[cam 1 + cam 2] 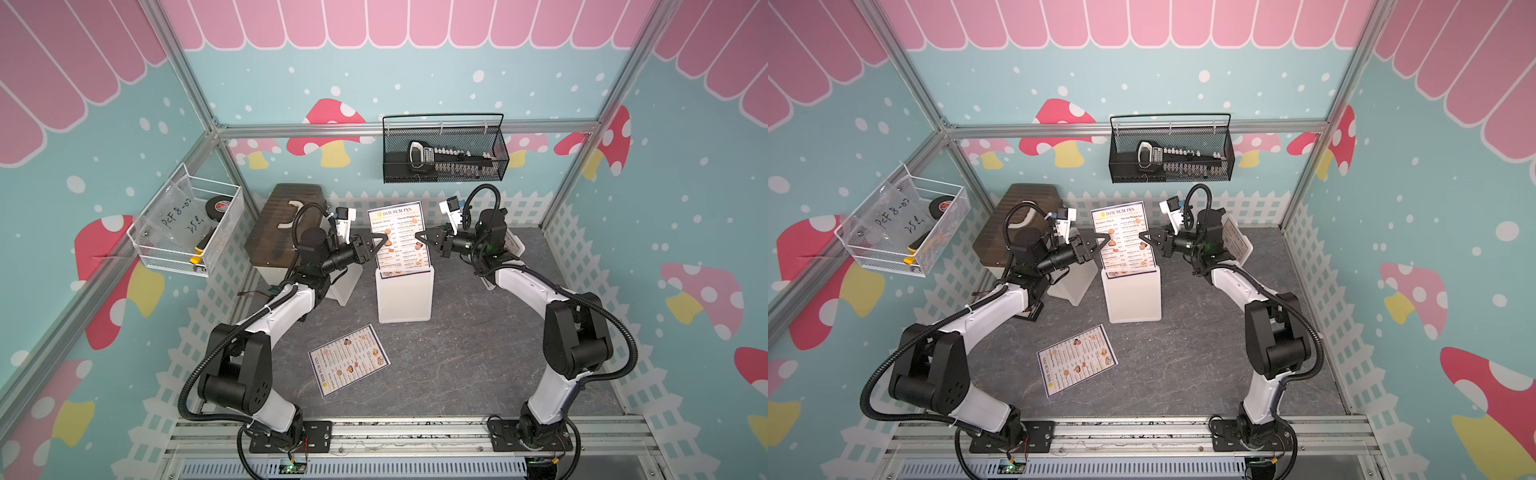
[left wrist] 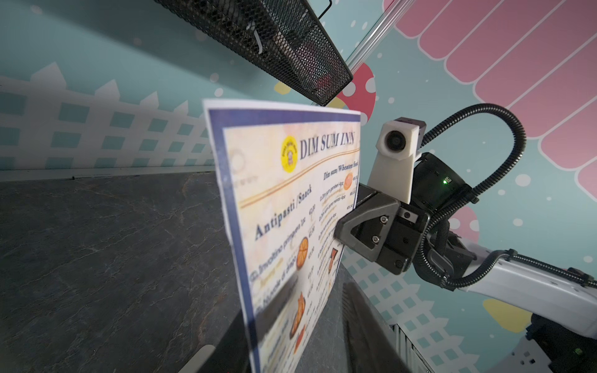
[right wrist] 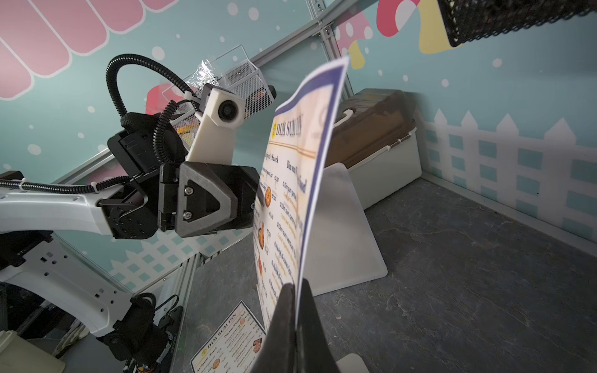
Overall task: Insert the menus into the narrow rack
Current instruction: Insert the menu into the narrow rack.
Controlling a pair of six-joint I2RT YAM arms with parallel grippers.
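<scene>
Low in both top views a spare menu lies flat on the table, waiting its turn. Mid-frame stands the white rack; the upright menu has its bottom edge already in the slot. The right gripper is pinched tight on the sheet's frame-right edge to steer it down. The left gripper, jaws partly parted, straddles the opposite edge, likely only keeping it straight. A third menu leans behind the right arm.
</scene>
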